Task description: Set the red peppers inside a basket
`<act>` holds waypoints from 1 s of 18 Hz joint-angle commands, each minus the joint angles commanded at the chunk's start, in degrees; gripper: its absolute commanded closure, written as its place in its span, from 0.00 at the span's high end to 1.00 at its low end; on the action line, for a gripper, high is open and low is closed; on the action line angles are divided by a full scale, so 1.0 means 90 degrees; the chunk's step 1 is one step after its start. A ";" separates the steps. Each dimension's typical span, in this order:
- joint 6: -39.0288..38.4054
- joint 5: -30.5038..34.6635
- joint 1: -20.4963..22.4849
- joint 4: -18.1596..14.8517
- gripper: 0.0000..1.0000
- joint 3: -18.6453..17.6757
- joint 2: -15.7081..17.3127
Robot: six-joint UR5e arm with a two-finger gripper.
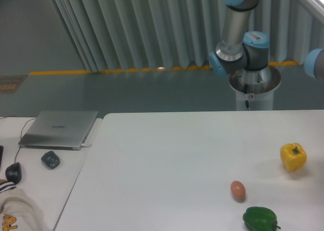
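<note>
No red pepper shows in this view; it is hidden or out of frame. No basket shows either. The arm's base and lower joints stand at the far right behind the white table. The arm runs up and out of the top right of the frame, so the gripper is not in view.
A yellow bell pepper sits at the table's right side. A small brown egg and a green bell pepper lie near the front right. A closed laptop, a small dark object and a mouse lie on the left desk.
</note>
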 joint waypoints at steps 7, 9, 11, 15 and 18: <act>0.0000 0.0147 0.0029 0.0050 0.36 0.0049 -0.0206; 0.0000 0.0156 0.0039 0.0050 0.38 0.0088 -0.0216; -0.0010 0.0156 0.0058 0.0050 0.47 0.0078 -0.0235; 0.0010 0.0166 0.0059 0.0050 0.99 0.0049 -0.0245; 0.0010 0.0166 0.0059 0.0050 1.00 0.0000 -0.0235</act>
